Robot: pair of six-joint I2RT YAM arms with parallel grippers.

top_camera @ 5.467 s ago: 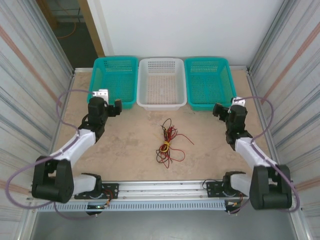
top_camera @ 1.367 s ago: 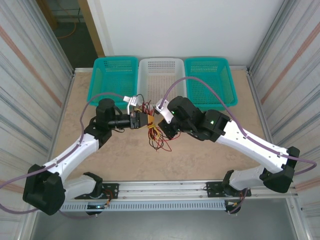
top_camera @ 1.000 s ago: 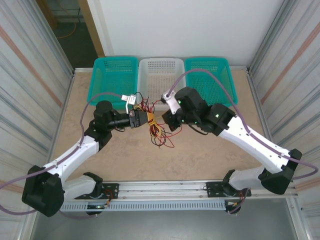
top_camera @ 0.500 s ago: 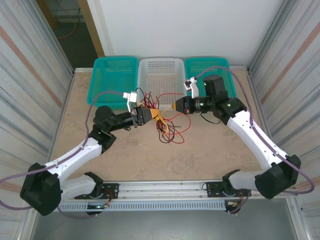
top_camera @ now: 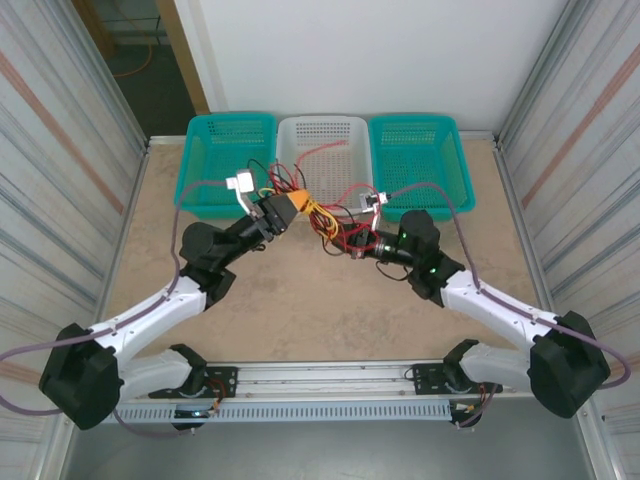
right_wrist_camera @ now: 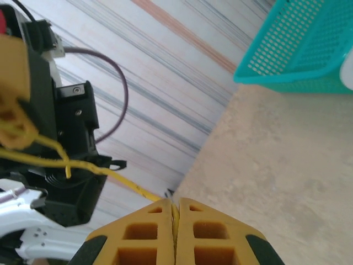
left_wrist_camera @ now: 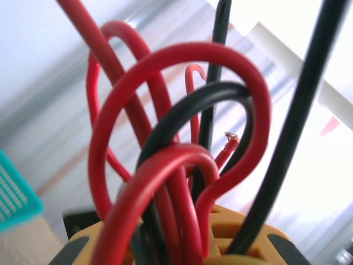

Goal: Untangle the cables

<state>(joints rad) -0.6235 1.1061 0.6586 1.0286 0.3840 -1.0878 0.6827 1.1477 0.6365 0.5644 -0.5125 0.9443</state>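
Mid-table [top_camera: 300, 300], aloft: left hand [top_camera: 288, 206], cables [top_camera: 325, 215], right hand [top_camera: 349, 240]

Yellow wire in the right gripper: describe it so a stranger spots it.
Find the white basket at the table's far edge. Just before it, cables hang between the grippers. The yellow wire runs from the left gripper into the right gripper's shut tips; the loops around it are red or black.

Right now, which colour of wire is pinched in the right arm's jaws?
The yellow wire: it runs straight into the seam of the shut right jaws. The red and black wires loop up from the left jaws instead.
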